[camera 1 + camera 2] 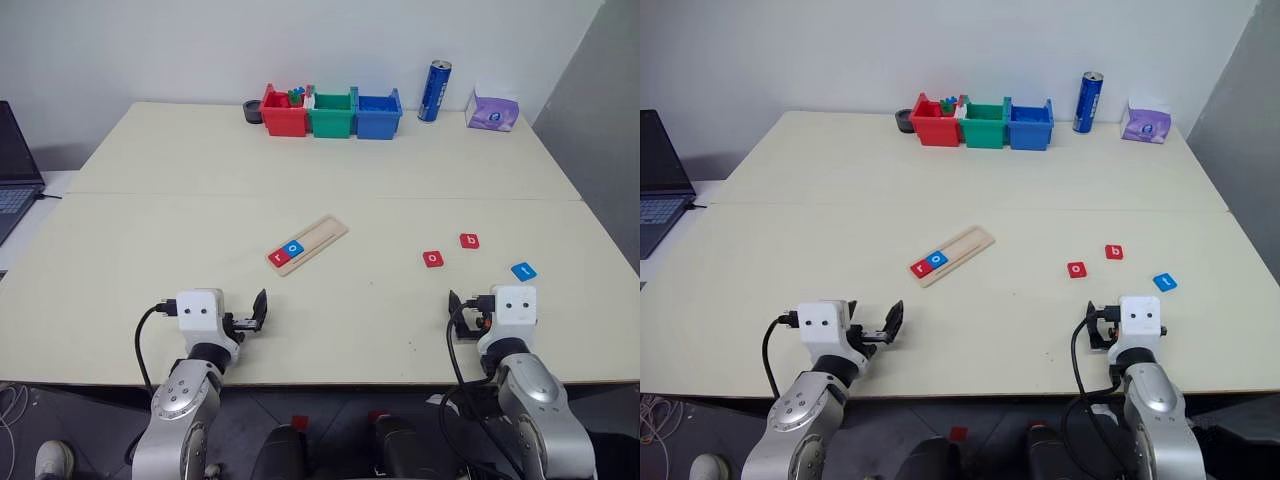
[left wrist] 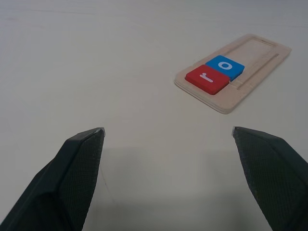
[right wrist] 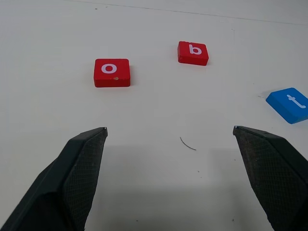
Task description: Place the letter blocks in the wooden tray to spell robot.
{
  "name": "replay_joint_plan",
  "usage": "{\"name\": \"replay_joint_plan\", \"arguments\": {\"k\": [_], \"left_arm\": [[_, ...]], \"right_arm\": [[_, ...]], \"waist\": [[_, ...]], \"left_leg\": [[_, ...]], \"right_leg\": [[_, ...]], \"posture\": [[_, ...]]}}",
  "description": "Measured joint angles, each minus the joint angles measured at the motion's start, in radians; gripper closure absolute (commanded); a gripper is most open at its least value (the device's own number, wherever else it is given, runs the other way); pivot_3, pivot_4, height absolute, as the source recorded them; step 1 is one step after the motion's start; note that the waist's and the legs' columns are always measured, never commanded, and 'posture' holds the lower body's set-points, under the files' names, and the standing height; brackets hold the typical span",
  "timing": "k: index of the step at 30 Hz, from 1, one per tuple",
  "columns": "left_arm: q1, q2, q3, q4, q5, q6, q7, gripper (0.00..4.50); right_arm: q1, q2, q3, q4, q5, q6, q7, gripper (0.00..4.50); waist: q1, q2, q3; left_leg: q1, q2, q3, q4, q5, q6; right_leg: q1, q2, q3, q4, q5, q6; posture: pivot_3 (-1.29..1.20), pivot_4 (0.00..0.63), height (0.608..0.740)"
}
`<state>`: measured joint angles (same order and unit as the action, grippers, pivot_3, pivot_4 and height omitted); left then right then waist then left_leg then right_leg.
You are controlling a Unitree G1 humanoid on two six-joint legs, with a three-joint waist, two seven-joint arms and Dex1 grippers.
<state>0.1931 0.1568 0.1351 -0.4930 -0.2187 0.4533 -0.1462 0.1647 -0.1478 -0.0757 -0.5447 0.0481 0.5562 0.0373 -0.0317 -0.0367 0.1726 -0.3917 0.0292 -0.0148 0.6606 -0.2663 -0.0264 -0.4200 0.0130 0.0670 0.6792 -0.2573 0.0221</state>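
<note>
Holding both sets of jaws spread wide and empty near the table's front edge, you had the wooden tray (image 1: 308, 243) mid-table with r (image 2: 207, 79) and o (image 2: 224, 67) seated; b (image 3: 193, 52), o (image 3: 112, 72), t (image 3: 290, 104) lay loose toward the right edge. Risk: grabbing o before b would misspell.

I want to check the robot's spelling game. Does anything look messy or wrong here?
Nothing is broken or spilled. The wooden tray lies slanted on the table, with a red r and a blue o in it. The red o, red b and blue t lie loose on the table.
</note>
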Motion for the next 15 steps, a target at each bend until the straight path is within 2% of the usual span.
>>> {"name": "replay_joint_plan", "arguments": {"k": [15], "left_arm": [[-0.001,0.006,-0.022,0.0,0.0,-0.005,-0.01,0.0]], "right_arm": [[-0.022,0.009,0.0,0.0,-0.013,-0.003,-0.008,0.04]], "waist": [[0.0,0.0,0.0]], "left_leg": [[0.0,0.0,0.0,0.0,0.0,0.0]], "right_leg": [[0.0,0.0,0.0,0.0,0.0,0.0]], "posture": [[0.0,0.15,0.74]]}}
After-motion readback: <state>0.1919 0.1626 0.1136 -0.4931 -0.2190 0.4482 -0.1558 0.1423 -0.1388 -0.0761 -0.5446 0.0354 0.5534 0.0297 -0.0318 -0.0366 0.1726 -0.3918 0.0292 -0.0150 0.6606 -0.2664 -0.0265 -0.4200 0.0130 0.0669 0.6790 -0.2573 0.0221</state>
